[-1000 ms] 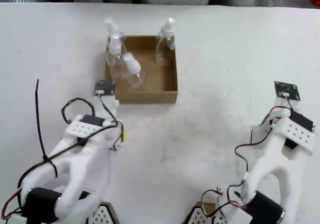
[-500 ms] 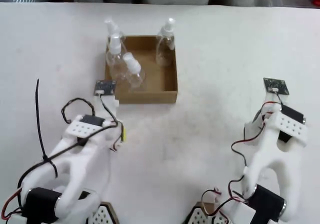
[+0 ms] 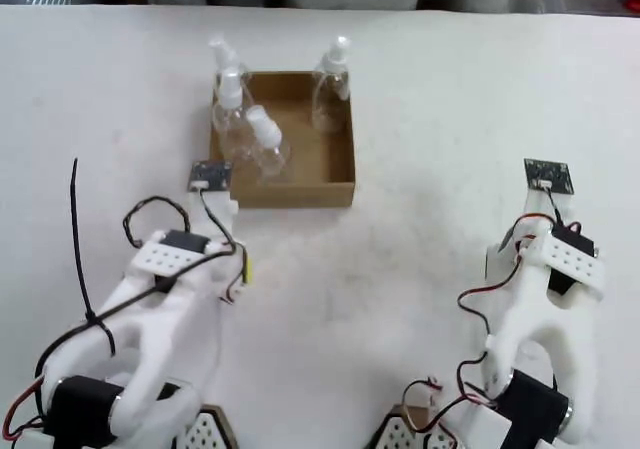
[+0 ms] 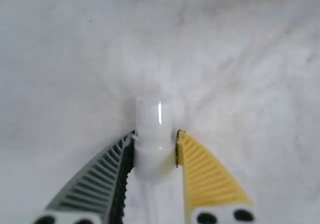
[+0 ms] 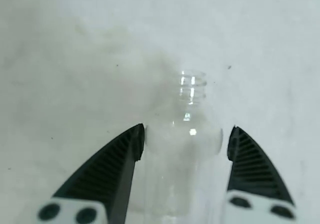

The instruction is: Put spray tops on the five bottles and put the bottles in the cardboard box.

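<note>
Table [image 3: 420, 109]: wide bare stretch between the two arms, running from the right wall of the cardboard box [image 3: 300, 193] out to the right arm [image 3: 550, 279]. Box interior: three capped bottles [image 3: 238, 119] crowd the left side, one tilted toward the centre; a fourth bottle [image 3: 330, 94] stands in the far right corner. The near right floor is bare. Left arm [image 3: 170, 269] sits just beside the box's near left corner, obstructing that side. Left gripper [image 4: 155, 144] jaws are filled by a spray top [image 4: 150, 124], right gripper [image 5: 183, 139] jaws by an uncapped bottle [image 5: 192, 92].

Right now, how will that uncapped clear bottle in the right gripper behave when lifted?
The clear bottle looks empty and thin-walled, so probably light and liable to flex. Its smooth round sides between the right gripper's fingers might slip or twist.
</note>
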